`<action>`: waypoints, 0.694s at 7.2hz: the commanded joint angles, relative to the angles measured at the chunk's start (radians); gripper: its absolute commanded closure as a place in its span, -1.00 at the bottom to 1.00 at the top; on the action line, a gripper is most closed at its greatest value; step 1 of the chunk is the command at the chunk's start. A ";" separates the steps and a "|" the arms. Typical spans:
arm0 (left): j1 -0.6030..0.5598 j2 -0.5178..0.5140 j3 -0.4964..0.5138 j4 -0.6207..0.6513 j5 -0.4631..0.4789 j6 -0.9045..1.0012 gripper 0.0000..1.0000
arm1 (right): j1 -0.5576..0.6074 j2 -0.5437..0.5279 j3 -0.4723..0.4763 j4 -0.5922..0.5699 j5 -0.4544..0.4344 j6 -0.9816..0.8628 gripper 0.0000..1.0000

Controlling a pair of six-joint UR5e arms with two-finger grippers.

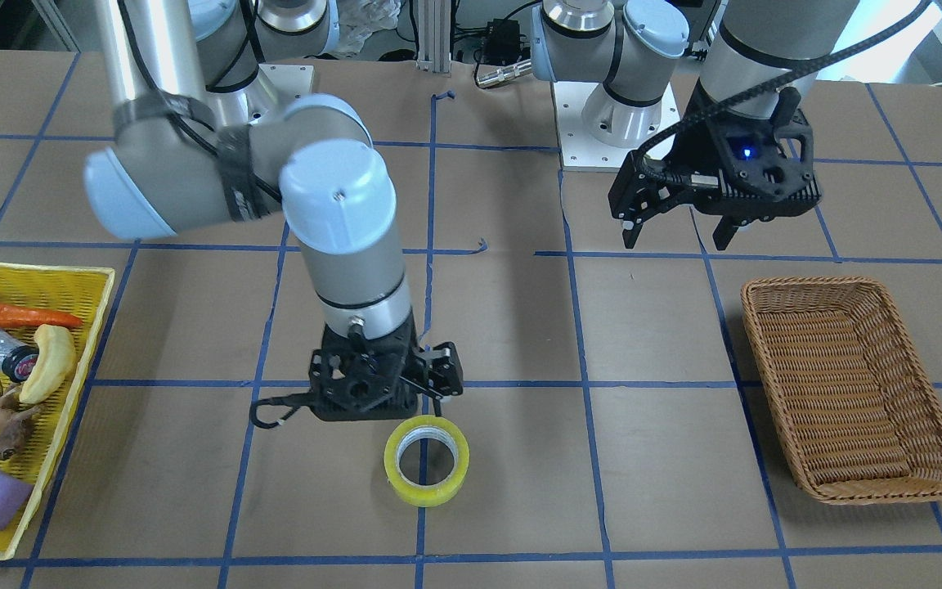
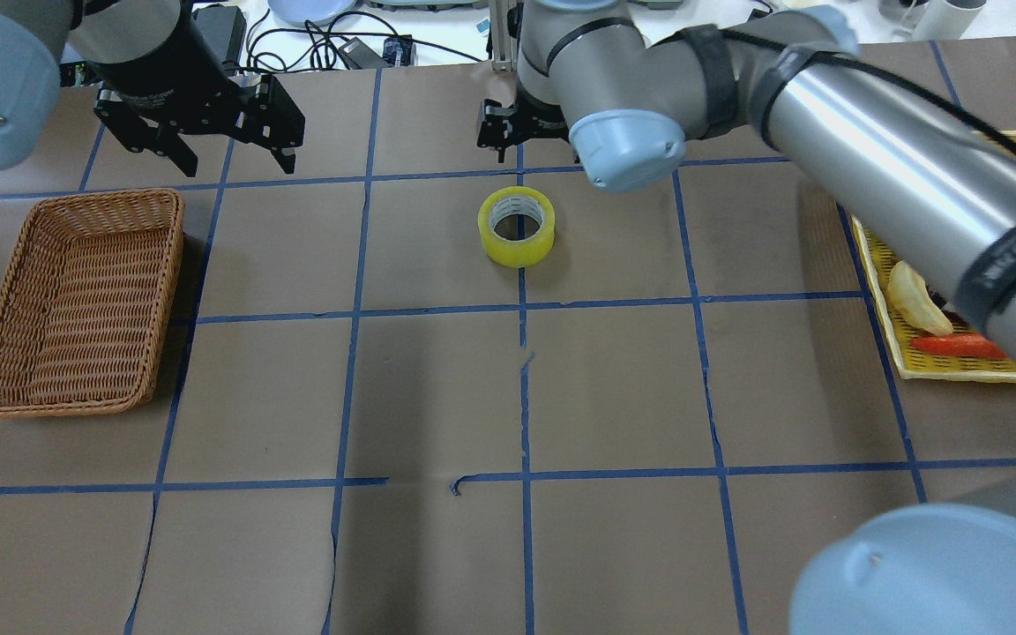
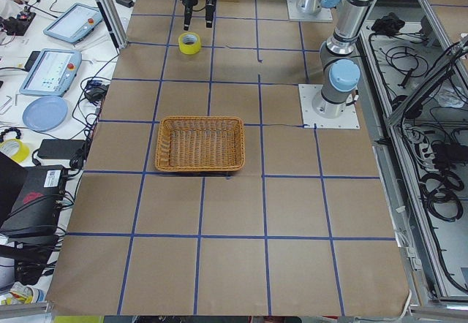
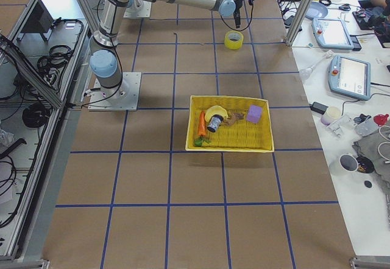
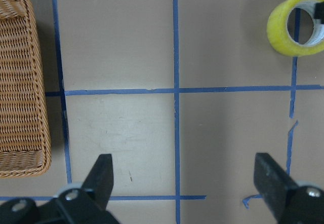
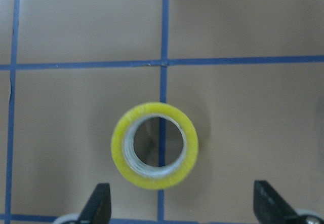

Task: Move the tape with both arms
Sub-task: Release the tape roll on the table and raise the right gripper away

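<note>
The yellow tape roll (image 1: 427,460) lies flat on the brown table, on a blue grid line, its white core facing up. It also shows in the overhead view (image 2: 517,226) and the right wrist view (image 6: 155,145). My right gripper (image 1: 405,391) hangs well above the roll, pointing down. It is open and empty, with the roll centred ahead of its two fingertips in the right wrist view (image 6: 182,209). My left gripper (image 1: 675,236) is open and empty, raised above the table well away from the roll, near the wicker basket. The roll sits at the upper right corner of the left wrist view (image 5: 296,24).
An empty brown wicker basket (image 1: 765,288) stands on my left side, and shows in the overhead view (image 2: 107,196). A yellow basket (image 1: 38,276) on my right side holds a carrot, a banana, a purple block and other items.
</note>
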 commanded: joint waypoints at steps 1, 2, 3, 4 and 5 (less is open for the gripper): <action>-0.008 -0.073 -0.007 0.111 -0.055 -0.038 -1.00 | -0.106 -0.235 0.002 0.355 -0.049 -0.215 -1.00; -0.039 -0.133 -0.010 0.186 -0.098 -0.066 -1.00 | -0.160 -0.299 0.002 0.482 -0.084 -0.272 -1.00; -0.088 -0.203 -0.005 0.249 -0.092 -0.075 -1.00 | -0.183 -0.337 0.005 0.605 -0.083 -0.286 -1.00; -0.118 -0.280 0.002 0.362 -0.100 -0.157 -1.00 | -0.185 -0.344 0.034 0.640 -0.075 -0.277 -0.67; -0.173 -0.346 0.005 0.435 -0.092 -0.220 -1.00 | -0.199 -0.347 0.063 0.584 -0.072 -0.276 -0.68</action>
